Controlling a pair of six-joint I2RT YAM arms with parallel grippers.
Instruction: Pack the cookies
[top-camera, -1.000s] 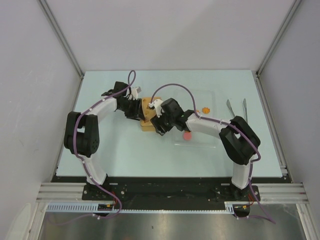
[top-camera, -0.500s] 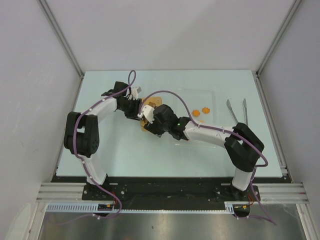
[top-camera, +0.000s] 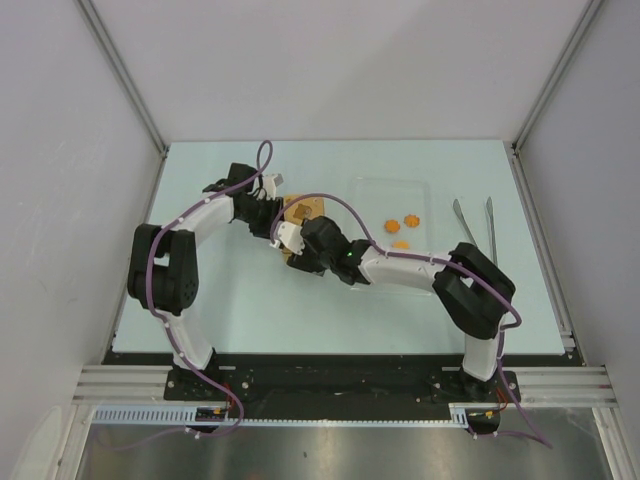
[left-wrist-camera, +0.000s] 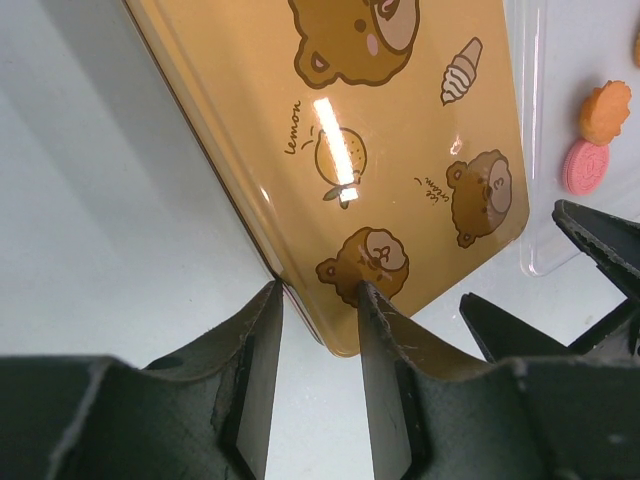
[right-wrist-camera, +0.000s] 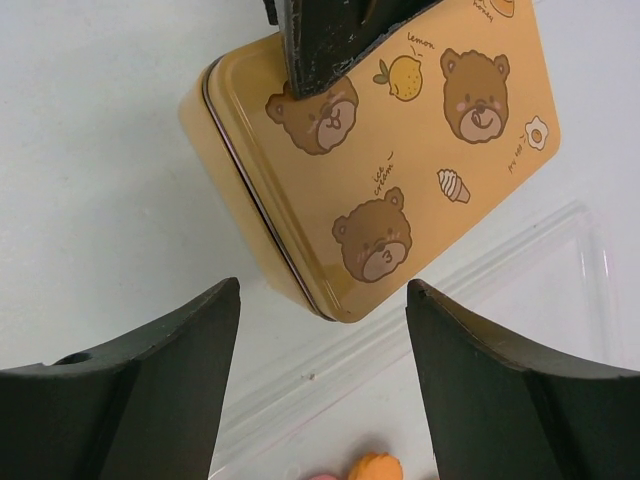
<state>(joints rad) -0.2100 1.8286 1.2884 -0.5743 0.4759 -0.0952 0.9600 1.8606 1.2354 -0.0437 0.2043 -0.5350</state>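
Note:
A yellow tin (top-camera: 305, 207) printed with bears lies closed on the table, also in the left wrist view (left-wrist-camera: 400, 120) and the right wrist view (right-wrist-camera: 400, 160). My left gripper (top-camera: 275, 218) (left-wrist-camera: 320, 300) is shut across the tin's corner, one finger on the side and one on the lid. My right gripper (top-camera: 297, 252) (right-wrist-camera: 320, 290) is wide open and empty, hovering over the tin's other near corner. Three orange cookies (top-camera: 390, 226) lie on a clear tray (top-camera: 390, 185). An orange cookie (left-wrist-camera: 605, 110) and a pink cookie (left-wrist-camera: 586, 165) show in the left wrist view.
Metal tongs (top-camera: 475, 222) lie right of the tray. The clear tray's edge (right-wrist-camera: 500, 330) lies directly beside the tin. The right arm's forearm stretches across the tray's near part. Grey walls enclose the table on three sides.
My right gripper has turned at the tin's near end. The left gripper and the tin have stayed in place.

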